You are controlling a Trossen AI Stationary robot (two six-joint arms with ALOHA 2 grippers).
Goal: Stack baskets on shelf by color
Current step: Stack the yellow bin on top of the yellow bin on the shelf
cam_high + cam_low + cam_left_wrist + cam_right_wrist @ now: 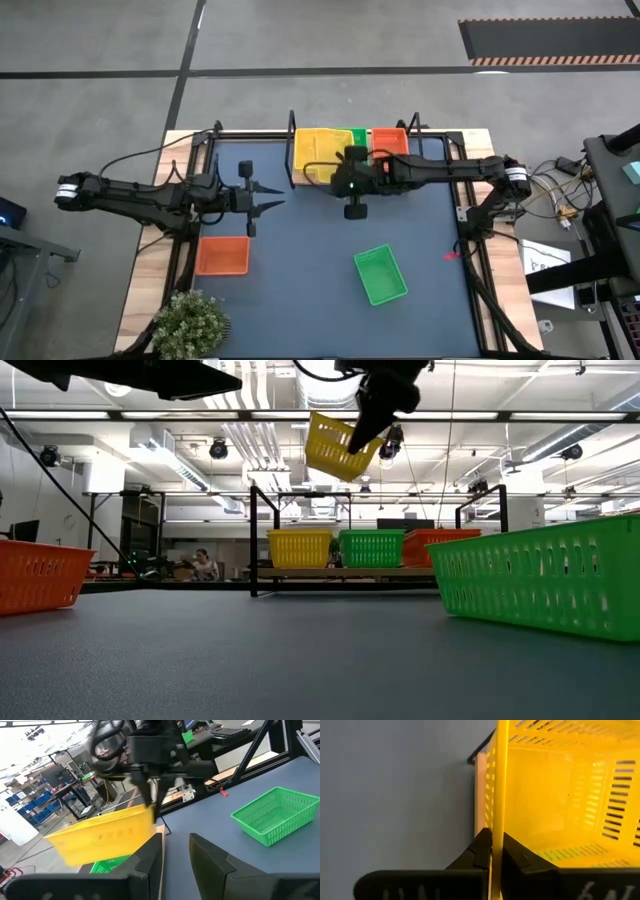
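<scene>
My right gripper (497,845) is shut on a yellow basket (338,448), held high in the air near the shelf (350,571). On the shelf rest a yellow basket (300,547), a green one (372,547) and a red-orange one (440,544), side by side on their bottoms. A red-orange basket (222,255) and a green basket (380,274) sit on the blue tabletop. At the table's left, my left gripper (175,852) hovers level and open, with nothing between its fingers. My right gripper pinches one side wall of the yellow basket at its rim (498,820), one finger inside the basket and one outside. The fingers slant down from the table's right. The basket is lifted clear and hangs tilted below the fingers (372,422).
A potted plant (186,320) stands at the near left corner. Black shelf posts (252,540) rise at the shelf's ends. Free blue tabletop lies between the two loose baskets. A person (205,565) sits far off in the room behind.
</scene>
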